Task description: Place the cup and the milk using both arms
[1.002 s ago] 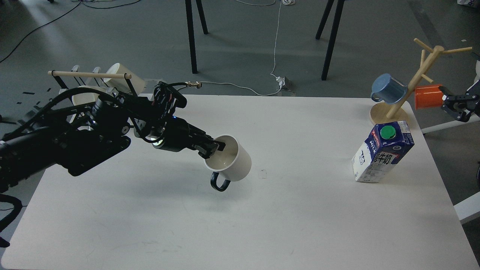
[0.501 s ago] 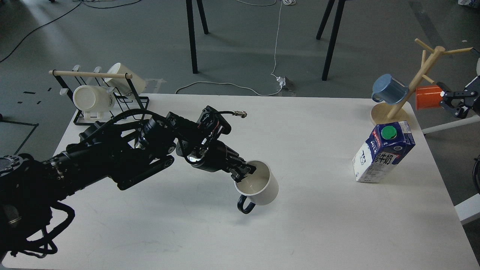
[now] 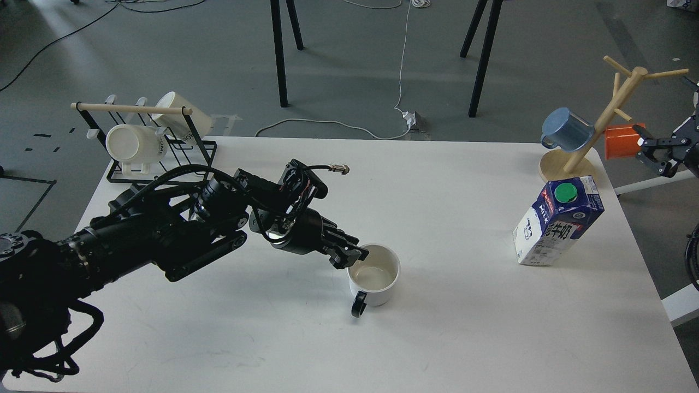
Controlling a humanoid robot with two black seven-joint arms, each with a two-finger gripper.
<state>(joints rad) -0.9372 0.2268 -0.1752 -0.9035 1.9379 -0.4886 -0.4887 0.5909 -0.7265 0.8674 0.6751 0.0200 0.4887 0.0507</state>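
Observation:
The cup [image 3: 378, 278], cream-white with a black loop handle [image 3: 357, 304], stands upright on the white table [image 3: 464, 338] near the middle, handle toward me. My left gripper [image 3: 352, 255] sits at the cup's far-left rim; one finger reaches inside the cup and the jaws look parted. The milk [image 3: 557, 221], a blue and white carton with a green cap [image 3: 565, 192], stands on the right side of the table, untouched. My right gripper [image 3: 647, 153] hovers open off the table's right edge, beside an orange mug [image 3: 620, 141].
A wooden mug tree [image 3: 598, 123] at the back right holds a blue mug [image 3: 567, 129] and the orange one. A black wire rack [image 3: 158, 147] at the back left holds two cream mugs. Chair legs and cables lie on the floor behind.
My left arm carried the cup right and toward me, then lowered it; the cup went from tilted in the grip to upright on the table. My right gripper shifted slightly. The milk did not move.

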